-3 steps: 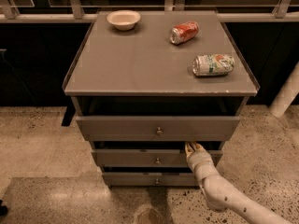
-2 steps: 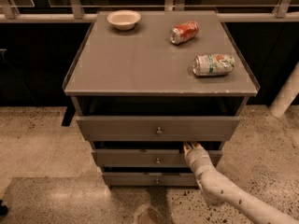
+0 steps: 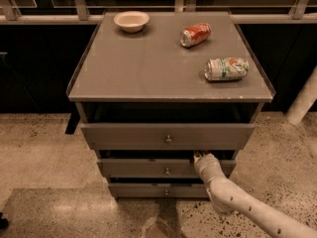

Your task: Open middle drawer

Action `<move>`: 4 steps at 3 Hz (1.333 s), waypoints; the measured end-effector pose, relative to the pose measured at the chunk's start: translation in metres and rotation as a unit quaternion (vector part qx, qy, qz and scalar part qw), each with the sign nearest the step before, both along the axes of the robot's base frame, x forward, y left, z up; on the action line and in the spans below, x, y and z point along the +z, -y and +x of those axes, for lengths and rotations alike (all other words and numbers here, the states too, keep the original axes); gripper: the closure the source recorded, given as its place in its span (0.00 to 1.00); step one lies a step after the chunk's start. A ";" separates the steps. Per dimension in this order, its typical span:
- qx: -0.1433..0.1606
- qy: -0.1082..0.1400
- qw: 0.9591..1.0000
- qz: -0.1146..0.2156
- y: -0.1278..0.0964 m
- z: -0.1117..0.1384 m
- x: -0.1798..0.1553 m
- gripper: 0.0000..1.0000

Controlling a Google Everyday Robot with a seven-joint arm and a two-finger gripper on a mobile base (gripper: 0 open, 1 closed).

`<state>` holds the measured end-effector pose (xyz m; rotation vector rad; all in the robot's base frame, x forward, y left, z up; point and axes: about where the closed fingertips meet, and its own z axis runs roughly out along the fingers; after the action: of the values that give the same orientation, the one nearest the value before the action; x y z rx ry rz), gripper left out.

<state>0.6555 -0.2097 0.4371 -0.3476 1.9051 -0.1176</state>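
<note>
The grey cabinet has three drawer fronts. The middle drawer is the mid-sized front, with a small round metal knob at its centre. It stands a little out from the cabinet. My gripper is at the top edge of the middle drawer, to the right of the knob and just under the top drawer. My white arm reaches in from the lower right. The gripper's tip is partly hidden in the dark gap between the two drawers.
The top drawer is pulled out and overhangs the gripper. The slim bottom drawer lies below. On the cabinet top are a white bowl, a red can and a green-white can, both lying down. A white post stands at the right.
My gripper has shifted slightly up and left along the top edge of the middle drawer. The drawers and the things on top have not visibly moved.
</note>
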 end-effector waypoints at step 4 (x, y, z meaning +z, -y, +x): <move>0.034 -0.042 0.996 -0.064 -0.009 -0.014 0.001 1.00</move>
<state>0.6411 -0.2005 0.4382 -0.5101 1.9710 -0.1832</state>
